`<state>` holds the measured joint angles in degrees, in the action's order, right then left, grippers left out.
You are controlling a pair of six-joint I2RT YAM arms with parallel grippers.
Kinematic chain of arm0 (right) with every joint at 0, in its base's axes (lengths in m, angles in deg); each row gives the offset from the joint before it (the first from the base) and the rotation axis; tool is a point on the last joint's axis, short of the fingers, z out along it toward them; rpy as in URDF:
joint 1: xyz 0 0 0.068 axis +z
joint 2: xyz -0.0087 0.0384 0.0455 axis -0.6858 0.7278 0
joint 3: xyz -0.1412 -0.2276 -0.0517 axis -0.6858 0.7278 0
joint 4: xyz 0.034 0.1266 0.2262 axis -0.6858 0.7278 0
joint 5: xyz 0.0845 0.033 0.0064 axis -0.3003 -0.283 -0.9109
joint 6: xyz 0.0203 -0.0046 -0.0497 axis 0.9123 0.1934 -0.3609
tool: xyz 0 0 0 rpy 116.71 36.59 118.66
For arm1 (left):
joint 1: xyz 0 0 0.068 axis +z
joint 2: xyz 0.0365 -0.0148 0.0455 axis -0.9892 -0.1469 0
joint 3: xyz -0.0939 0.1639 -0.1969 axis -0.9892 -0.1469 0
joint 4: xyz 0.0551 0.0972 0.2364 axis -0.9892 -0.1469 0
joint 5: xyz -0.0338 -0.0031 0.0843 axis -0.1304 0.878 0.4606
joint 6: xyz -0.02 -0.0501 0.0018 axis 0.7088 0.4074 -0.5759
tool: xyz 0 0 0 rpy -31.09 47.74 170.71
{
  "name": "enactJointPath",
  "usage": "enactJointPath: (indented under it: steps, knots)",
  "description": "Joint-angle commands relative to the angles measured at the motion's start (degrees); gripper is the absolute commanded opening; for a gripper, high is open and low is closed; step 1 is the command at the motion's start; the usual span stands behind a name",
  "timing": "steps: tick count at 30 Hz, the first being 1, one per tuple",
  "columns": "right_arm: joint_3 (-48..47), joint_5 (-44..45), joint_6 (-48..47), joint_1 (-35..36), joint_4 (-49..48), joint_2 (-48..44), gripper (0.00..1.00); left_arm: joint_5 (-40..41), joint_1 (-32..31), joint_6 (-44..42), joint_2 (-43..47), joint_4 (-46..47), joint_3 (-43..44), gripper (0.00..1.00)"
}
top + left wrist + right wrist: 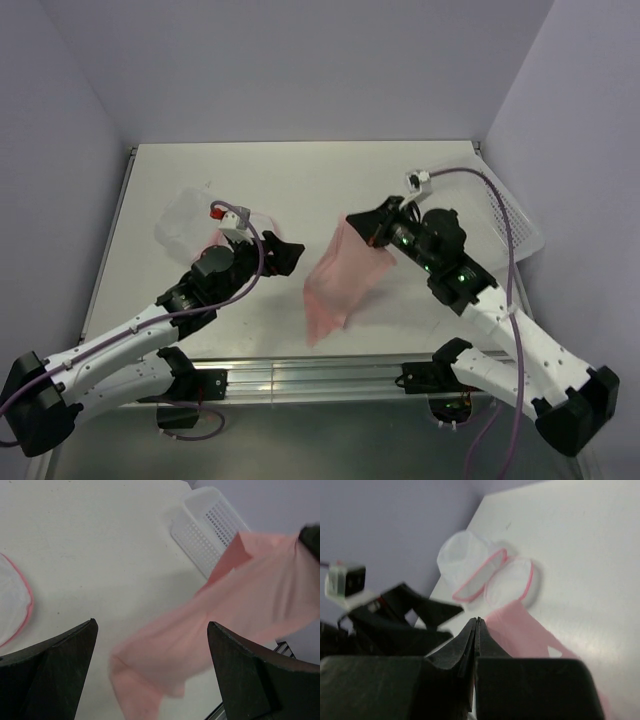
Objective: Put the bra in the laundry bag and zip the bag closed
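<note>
**Top view.** Right gripper (362,228) is clenched on the upper corner of the bra (335,280). The pink cloth hangs from it in a long drape over the middle of the tabletop (300,170), lower end close to the near edge. Cannot tell whether that end touches the surface. Left gripper (285,255) sits just left of the drape, apart from it. Laundry bag (185,222) lies toward the left edge, about midway between the far and near edges, partly behind the left arm. White perforated basket (515,225) is at the right edge.

**Left wrist view.** Fingers (55,665) are spread wide with nothing between them: released. The bra crosses the frame beyond the fingertips, blurred, running up to the right gripper's dark tip at upper right. The basket is behind it. A slice of the bag's pink rim shows at the left border.

**Right wrist view.** Fingers (465,645) are pressed flat together, with pink fabric hanging just below them. Beyond, the bag rests near the left edge of the tabletop. Its pink rim shows as two loops side by side, touching, and the mesh is white and see-through. The left gripper is dark and blurred in front of it.
</note>
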<state>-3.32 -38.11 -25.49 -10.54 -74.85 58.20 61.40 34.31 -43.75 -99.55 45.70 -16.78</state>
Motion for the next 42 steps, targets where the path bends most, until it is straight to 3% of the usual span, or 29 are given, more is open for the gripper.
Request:
enactJointPath:
  steps: [1,6,10,15,18,21,24,25,26,30,32,35,37,39,40,42]
  knots:
    - [-10.54,7.34,-4.72,0.03,-9.69,8.81,0.0,0.01,-0.13,-0.45,-0.35,2.18,3.06,0.98]
    - [-21.61,11.63,-3.07,-1.73,-13.74,19.09,0.0,0.8,-0.13,-0.54,0.97,1.13,2.97,0.98]
    - [-22.08,16.39,1.14,-1.82,-18.56,21.83,0.0,1.06,-0.13,-0.54,1.5,0.25,2.88,0.98]
    - [-6.37,24.04,5.45,-1.55,-19.99,18.51,0.0,1.5,-0.13,-0.45,2.55,-0.54,1.83,0.98]
    - [5.41,27.2,9.67,2.48,-19.11,16.05,0.0,2.03,-0.13,-0.8,2.38,-1.07,1.3,0.98]
    - [12.63,25.54,13.98,4.51,-14.9,16.04,0.13,2.82,-0.13,-0.98,1.59,-2.65,1.74,0.98]
    - [16.07,26.06,12.32,4.95,-9.72,12.18,0.61,3.0,-0.13,-0.45,0.71,-3.18,2.35,0.98]
    - [15.64,26.5,10.23,4.95,-4.57,10.95,0.84,3.17,-0.13,-0.02,0.45,-3.44,2.53,0.98]
    - [15.11,25.81,8.55,5.04,-3.04,8.24,0.9,3.26,-0.13,0.16,-0.25,-3.79,2.7,0.98]
    - [13.17,24.93,2.13,4.95,3.56,4.53,0.85,2.74,-0.13,1.3,-3.42,-4.41,2.71,0.96]
    - [12.99,24.84,0.72,4.95,6.2,4.96,0.7,1.34,-0.22,2.88,-5.52,-3.97,2.18,0.94]
    - [14.39,22.73,-1.13,4.78,6.9,6.45,0.36,0.54,-0.74,4.56,-5.8,-2.14,-0.01,0.9]
    - [16.06,17.85,-3.22,4.78,4.64,6.98,0.28,0.45,-1.18,4.38,-4.58,-1.16,-2.12,0.84]
    - [17.21,15.88,-3.59,4.51,5.06,8.47,0.31,0.36,-1.45,3.77,-2.64,-0.72,-3.7,0.81]
    - [17.65,14.91,-4.55,4.43,3.93,8.82,0.43,0.36,-1.53,3.59,-2.37,-0.98,-3.97,0.77]
    - [19.14,10.96,-4.91,3.9,2.69,9.7,0.56,-0.16,-1.54,3.85,-2.81,-1.68,-4.67,0.74]
